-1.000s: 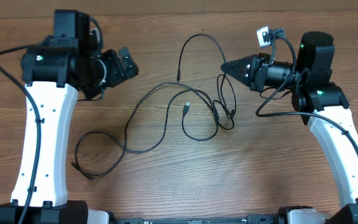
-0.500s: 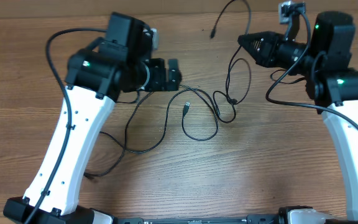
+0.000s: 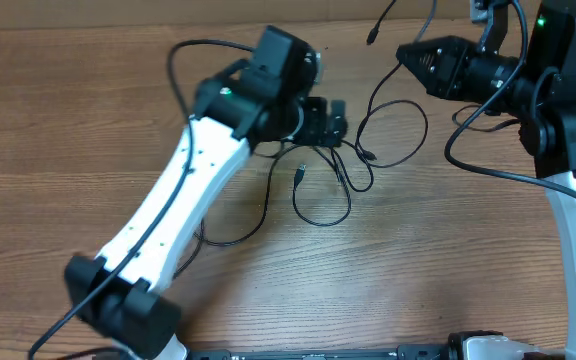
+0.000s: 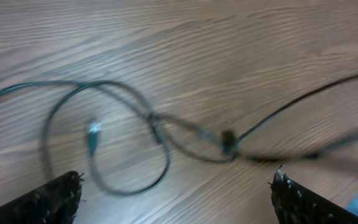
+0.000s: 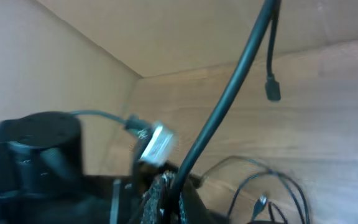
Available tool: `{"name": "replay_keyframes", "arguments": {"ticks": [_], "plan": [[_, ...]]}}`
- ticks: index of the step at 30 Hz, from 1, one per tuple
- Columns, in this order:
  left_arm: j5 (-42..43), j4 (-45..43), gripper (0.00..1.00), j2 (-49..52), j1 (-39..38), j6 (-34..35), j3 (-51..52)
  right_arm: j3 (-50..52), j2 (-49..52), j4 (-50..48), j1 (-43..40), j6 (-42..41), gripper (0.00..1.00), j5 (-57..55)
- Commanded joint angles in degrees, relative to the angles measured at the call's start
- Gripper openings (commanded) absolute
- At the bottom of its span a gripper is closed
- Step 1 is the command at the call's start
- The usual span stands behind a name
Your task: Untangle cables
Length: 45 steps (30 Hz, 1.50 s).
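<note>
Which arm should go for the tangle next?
Left. The left gripper is open and hangs right by the tangle, aimed at it. The right gripper is shut on a cable and holds it up, so it looks occupied.

Our left gripper (image 4: 178,200) hangs with fingertips (image 4: 50,200) spread wide over the desk (image 4: 229,43), where blurred cables (image 4: 166,127) cross; a silver-tipped plug (image 4: 93,132) lies inside one loop.

Table (image 3: 68,120): brown wood grain, smooth, low sheen.
Cables (image 4: 227,138): thin black sheath, smooth, matt; one plug (image 4: 93,132) silver metal, bright.
Arms (image 3: 168,215): white plastic shells, glossy; black housings, matt.
Left fingers (image 4: 48,199): black, rough, grainy edges.
</note>
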State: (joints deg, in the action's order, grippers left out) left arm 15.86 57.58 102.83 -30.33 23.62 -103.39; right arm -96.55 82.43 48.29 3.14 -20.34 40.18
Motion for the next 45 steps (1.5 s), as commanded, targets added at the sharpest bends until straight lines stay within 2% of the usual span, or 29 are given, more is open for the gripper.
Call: {"name": "replay_keyframes", "arguments": {"ticks": [1,4,8,9,13,16,18,20,24,33,36,38,39,42,43,45], "plan": [[2.4,-3.1,0.89,5.0,-2.4,5.8,-0.6,-1.8,-1.4,0.4,0.1,-0.5,0.04,-0.2],[2.4,-5.3,0.77,9.3,-3.8,10.5,-0.6,-1.8,-1.7,0.3,0.0,-0.5,0.04,-0.1],[2.9,-7.3,0.77,15.5,-5.5,15.9,-0.6,-1.9,-3.1,0.3,0.0,-0.5,0.04,-0.1],[3.3,-8.2,0.70,18.0,-5.9,17.1,-0.6,-2.3,-4.0,0.4,0.0,-0.5,0.04,-0.1],[7.6,-9.3,0.64,20.4,-6.1,20.2,-0.6,-3.4,-4.5,2.6,-1.3,-0.5,0.04,-0.3],[12.6,-11.6,0.49,20.6,-6.2,16.3,-0.6,-3.4,-4.5,5.4,-2.6,-0.4,0.04,-0.9],[14.4,-12.0,0.21,20.6,-6.4,13.6,-0.6,-3.4,-4.5,5.4,-3.3,-0.4,0.04,-3.8],[17.1,-11.2,0.04,20.6,-6.9,10.8,-0.6,-3.4,-4.5,6.1,-4.1,-0.4,0.04,-12.5],[25.3,-11.2,0.05,20.6,-8.3,3.8,-0.6,-3.4,-3.5,10.9,-4.9,-0.8,0.04,-36.7],[44.4,-23.9,0.04,20.6,-10.9,1.6,-0.6,-3.1,1.2,15.4,-5.2,-0.7,0.04,-35.3],[41.9,-23.5,0.04,20.6,-11.0,1.6,-0.6,-3.1,2.3,16.5,-5.1,-0.7,0.04,-33.4],[36.5,-22.1,0.05,20.6,-11.0,1.7,-0.6,-3.1,2.5,16.8,-5.1,-0.7,0.04,-32.2],[30.6,-21.2,0.07,20.6,-11.0,2.7,-0.6,-3.3,2.3,16.7,-5.1,-0.7,0.04,-32.0],[21.5,-20.0,0.11,20.6,-11.7,7.5,-0.6,-3.3,2.1,16.9,-5.1,-0.6,0.04,-29.9],[18.8,-19.8,0.15,20.6,-12.1,9.1,-0.6,-3.3,1.9,17.0,-5.1,-0.6,0.04,-28.9],[12.9,-19.0,0.30,20.6,-12.8,12.0,-0.6,-3.3,1.8,17.5,-5.1,0.0,0.04,-27.3]]}}
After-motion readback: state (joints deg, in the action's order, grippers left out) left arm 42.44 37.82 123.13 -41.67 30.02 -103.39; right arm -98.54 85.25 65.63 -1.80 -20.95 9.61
